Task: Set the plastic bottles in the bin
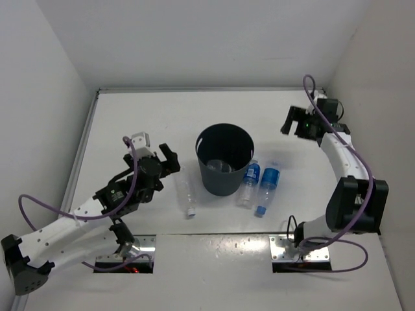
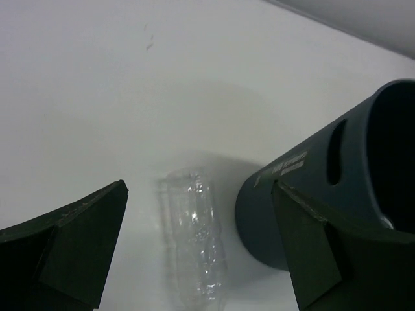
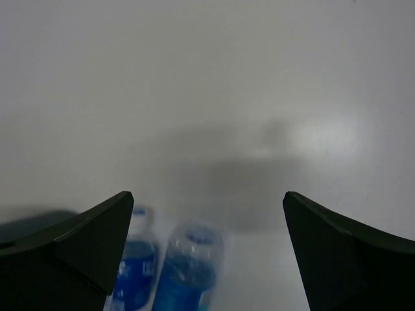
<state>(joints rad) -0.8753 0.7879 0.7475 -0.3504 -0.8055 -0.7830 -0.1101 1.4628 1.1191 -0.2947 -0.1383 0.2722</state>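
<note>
The left gripper point(image 1: 170, 159) is hovering just left of the bin point(image 1: 220, 184), its two dark fingers spread wide and holding nothing. Below and between those fingers, in the left wrist view, a clear unlabelled bottle point(image 2: 194, 240) is lying on its side on the white worktop point(image 2: 130, 97), close beside the bin's dark grey wall point(image 2: 305, 168) but not touching the gripper. From above, this clear unlabelled bottle point(image 1: 188, 195) is lying to the left of the bin, its white cap pointing toward the arm bases.

The right gripper point(image 1: 295, 123) is hanging in the air well to the right of the bin and farther back, fingers also wide apart and empty. Its wrist camera is showing, blurred, two blue-labelled bottles point(image 3: 188, 272) lying side by side low in the view. From above, these two blue-labelled bottles point(image 1: 249, 181) are lying just to the right of the bin, the nearer one almost against its wall.

The bin is standing upright near the middle of the worktop, and something clear, apparently another bottle point(image 1: 220, 166), is lying inside it.
</note>
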